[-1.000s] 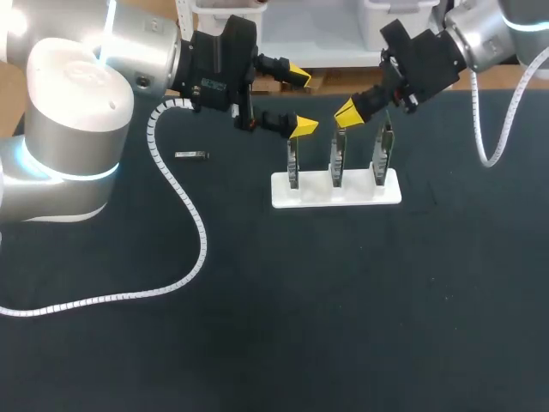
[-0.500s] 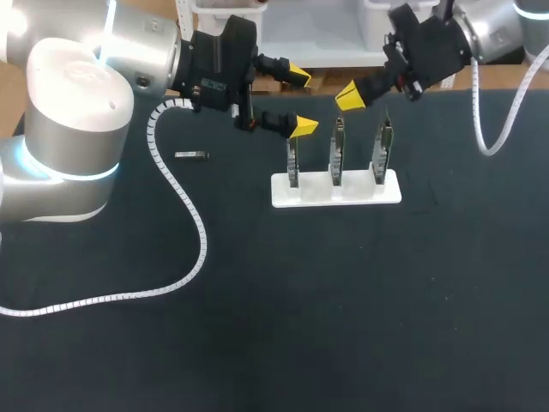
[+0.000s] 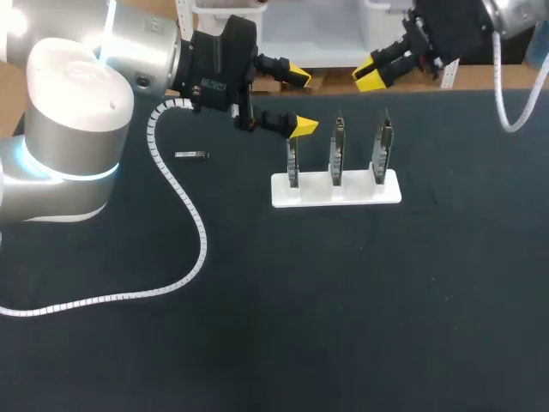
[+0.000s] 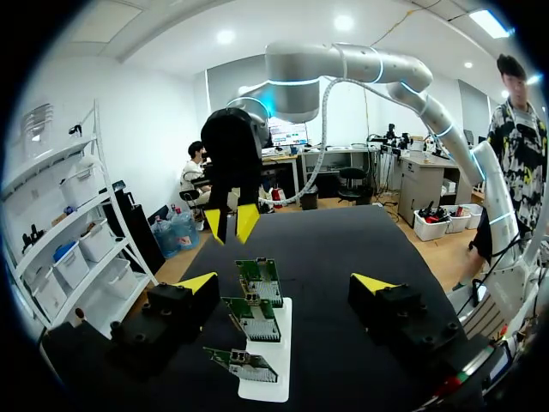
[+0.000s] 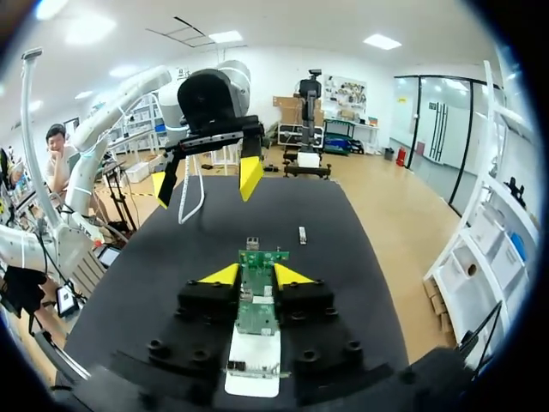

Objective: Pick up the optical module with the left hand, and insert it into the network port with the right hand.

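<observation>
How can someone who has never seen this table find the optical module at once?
On the black table, look for the white stand that holds three upright circuit boards. To its left in the head view, alone on the table, lies the optical module. It is a small metallic bar lying flat, while the boards stand on edge.

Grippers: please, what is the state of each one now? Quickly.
Left gripper: open wide, holding nothing.
Right gripper: open only by a narrow gap, holding nothing.
</observation>
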Controlling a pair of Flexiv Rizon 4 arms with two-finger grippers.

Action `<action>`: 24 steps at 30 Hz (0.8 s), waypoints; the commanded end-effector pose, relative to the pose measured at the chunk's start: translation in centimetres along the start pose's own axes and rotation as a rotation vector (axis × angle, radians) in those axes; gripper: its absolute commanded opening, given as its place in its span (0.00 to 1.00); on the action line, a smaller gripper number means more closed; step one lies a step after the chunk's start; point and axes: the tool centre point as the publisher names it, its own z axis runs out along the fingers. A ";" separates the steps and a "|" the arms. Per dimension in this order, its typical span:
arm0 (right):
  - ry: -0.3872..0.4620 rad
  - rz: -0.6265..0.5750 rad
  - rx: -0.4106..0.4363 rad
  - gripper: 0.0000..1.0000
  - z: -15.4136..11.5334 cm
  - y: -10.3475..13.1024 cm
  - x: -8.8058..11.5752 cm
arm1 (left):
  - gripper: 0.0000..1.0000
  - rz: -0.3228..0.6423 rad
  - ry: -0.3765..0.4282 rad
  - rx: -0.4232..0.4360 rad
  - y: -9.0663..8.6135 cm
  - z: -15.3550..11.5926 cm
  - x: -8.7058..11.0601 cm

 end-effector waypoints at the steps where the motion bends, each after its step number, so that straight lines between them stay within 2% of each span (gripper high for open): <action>1: 0.004 0.002 0.031 1.00 -1.7 1.0 0.0 | 1.00 -0.002 0.006 -0.002 -0.1 0.0 -0.1; 8: 0.029 0.009 0.057 1.00 -3.7 1.3 0.6 | 1.00 -0.002 0.006 -0.002 -0.1 0.0 -0.1; 24: 0.114 0.030 0.020 1.00 -7.2 3.4 2.2 | 1.00 -0.002 0.006 -0.002 -0.1 0.0 -0.1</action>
